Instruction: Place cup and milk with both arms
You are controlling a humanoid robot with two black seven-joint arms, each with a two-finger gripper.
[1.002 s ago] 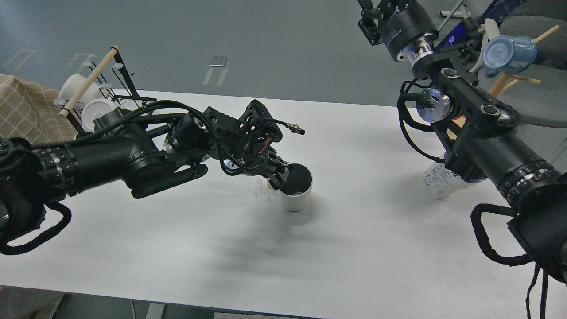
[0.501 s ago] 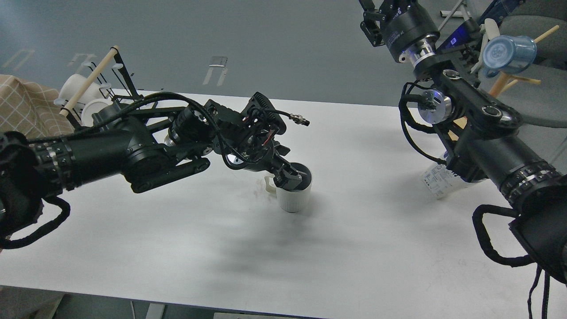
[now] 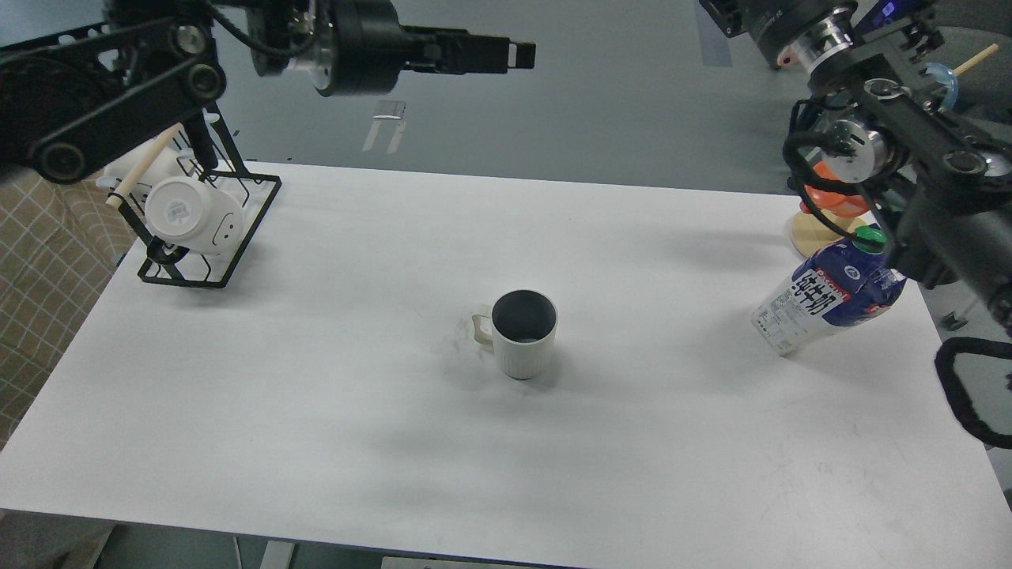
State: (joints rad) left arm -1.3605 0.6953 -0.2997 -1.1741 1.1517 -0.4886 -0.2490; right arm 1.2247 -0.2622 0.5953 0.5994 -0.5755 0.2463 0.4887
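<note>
A white ribbed cup [image 3: 523, 348] with a dark inside stands upright in the middle of the white table [image 3: 316, 411], its handle to the left. Nothing holds it. A milk bottle [image 3: 826, 300] with a blue-and-white label and a green cap stands tilted near the table's right edge, free of any gripper. My left gripper [image 3: 522, 54] is high above the table's far side, pointing right, empty, seen side-on so its fingers cannot be told apart. My right arm [image 3: 893, 150] runs up the right side; its gripper is beyond the top edge.
A black wire rack [image 3: 237, 237] with white cups and a wooden bar stands at the table's back left. A round wooden base [image 3: 814, 231] with an orange object stands at the back right, behind the milk bottle. A checked cloth lies left of the table.
My left gripper has let go of the cup and risen far up and back. My right arm has lifted, uncovering the milk bottle. The cup has stayed in place.
</note>
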